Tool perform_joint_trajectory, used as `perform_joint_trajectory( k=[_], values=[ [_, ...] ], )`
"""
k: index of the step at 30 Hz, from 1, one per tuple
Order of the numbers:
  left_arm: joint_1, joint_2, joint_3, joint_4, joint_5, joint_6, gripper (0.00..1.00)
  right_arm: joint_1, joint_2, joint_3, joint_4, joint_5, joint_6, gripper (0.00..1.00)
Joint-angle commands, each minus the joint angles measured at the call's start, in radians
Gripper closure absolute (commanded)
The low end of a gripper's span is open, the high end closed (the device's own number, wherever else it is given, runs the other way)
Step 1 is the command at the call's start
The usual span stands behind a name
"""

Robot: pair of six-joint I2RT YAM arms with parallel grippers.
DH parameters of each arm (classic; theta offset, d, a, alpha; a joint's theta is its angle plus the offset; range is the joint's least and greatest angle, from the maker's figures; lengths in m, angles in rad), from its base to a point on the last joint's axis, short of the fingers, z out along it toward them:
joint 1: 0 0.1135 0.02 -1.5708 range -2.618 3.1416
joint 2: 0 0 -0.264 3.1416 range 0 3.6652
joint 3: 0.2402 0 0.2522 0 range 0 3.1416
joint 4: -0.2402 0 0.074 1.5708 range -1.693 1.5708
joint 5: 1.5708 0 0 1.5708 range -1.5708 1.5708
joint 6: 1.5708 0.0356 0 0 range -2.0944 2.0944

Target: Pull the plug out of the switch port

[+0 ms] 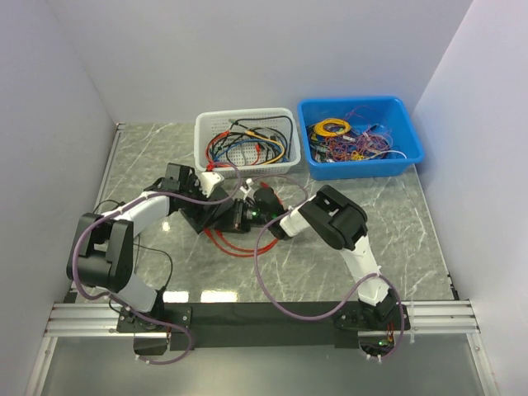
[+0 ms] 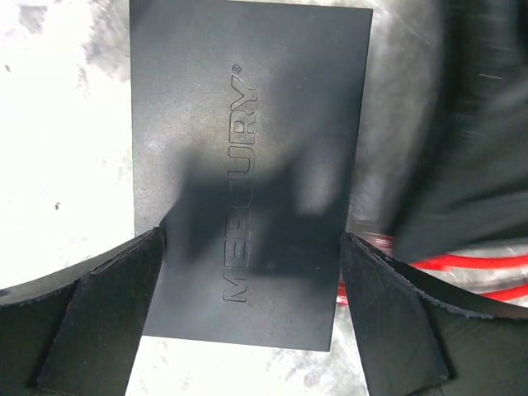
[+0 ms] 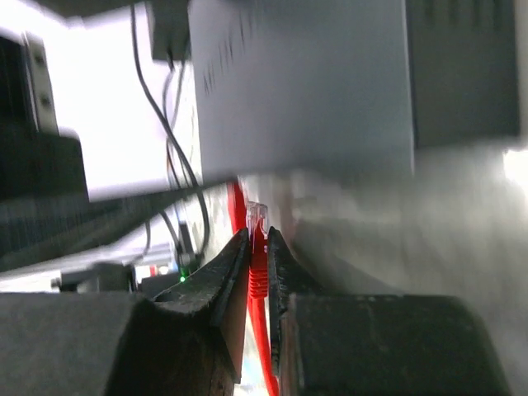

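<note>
The switch (image 2: 247, 165), a flat matte-black box marked MERCURY, lies on the marble table. My left gripper (image 2: 252, 235) stands open above it, one fingertip (image 2: 140, 264) over each long edge; I cannot tell if they touch it. From above, the left gripper (image 1: 216, 202) covers most of the switch (image 1: 202, 219). My right gripper (image 3: 258, 233) is shut on the plug (image 3: 257, 216) of a red cable (image 3: 262, 346). The plug's clear tip pokes out beyond the fingertips, a short way off the switch (image 3: 305, 91) and outside its ports. The right gripper (image 1: 246, 213) sits just right of the switch.
The red cable (image 1: 231, 246) loops on the table in front of the switch. A white mesh basket (image 1: 203, 142) of cables stands at the back centre. A blue bin (image 1: 412, 148) of coloured wires stands beside it at the back right. White walls close in both sides.
</note>
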Motion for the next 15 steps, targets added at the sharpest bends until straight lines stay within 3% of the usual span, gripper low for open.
perform_joint_trajectory(
  k=[1, 9, 15],
  values=[
    [0.012, 0.076, -0.064, -0.06, -0.094, -0.022, 0.07, -0.013, -0.036, -0.098, -0.091, -0.013, -0.066, 1.0],
    [0.017, 0.102, -0.034, -0.074, -0.052, -0.033, 0.05, -0.013, -0.15, -0.19, -0.123, -0.006, -0.121, 1.0],
    [0.017, 0.021, -0.011, -0.155, 0.037, -0.01, 0.02, -0.016, -0.366, -0.153, -0.273, 0.059, -0.245, 1.0]
  ],
)
